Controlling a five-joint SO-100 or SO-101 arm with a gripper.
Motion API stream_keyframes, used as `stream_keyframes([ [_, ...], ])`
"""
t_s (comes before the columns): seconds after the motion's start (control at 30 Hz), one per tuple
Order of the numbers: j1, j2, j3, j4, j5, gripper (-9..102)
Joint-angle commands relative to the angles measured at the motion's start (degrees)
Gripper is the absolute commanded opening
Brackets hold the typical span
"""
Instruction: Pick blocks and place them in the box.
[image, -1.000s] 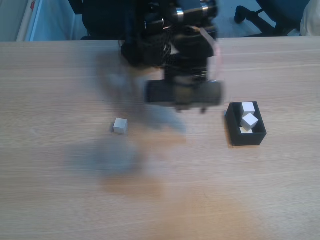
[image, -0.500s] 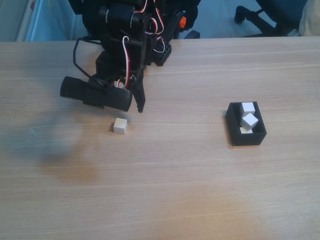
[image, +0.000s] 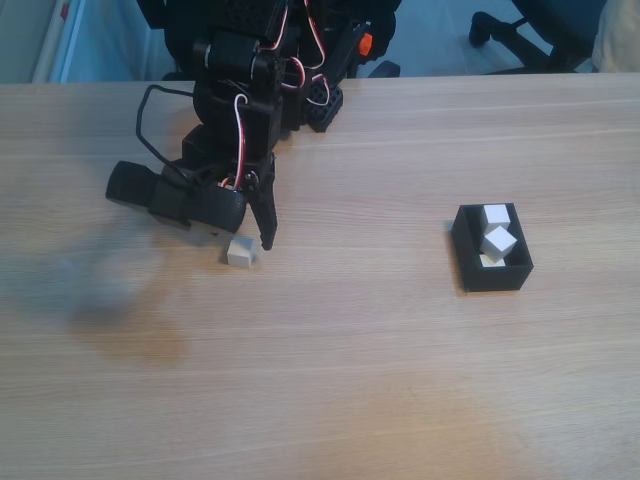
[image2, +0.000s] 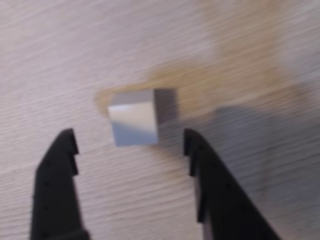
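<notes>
Poised over a lone pale block on the wooden table, gripper spread wide, fingers flanking the cube without touching it. Seen in the fixed view at the left of the table, the same block just below the arm's jaws, well apart from the black box at right, already holding several blocks. Likely light, rigid and smooth-faced: best pinched squarely across two opposite flat sides, near mid-height, to avoid twisting or slipping out at a corner.
</notes>
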Motion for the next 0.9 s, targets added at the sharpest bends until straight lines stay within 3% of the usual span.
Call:
stream_keyframes([
  [0.0, 0.7, 0.0, 0.6, -1.7, -0.4, 23],
  [0.53, 0.2, -0.8, 5.9, -9.3, -0.4, 21],
  [0.87, -0.5, -1.8, 5.9, -11.2, -0.4, 10],
])
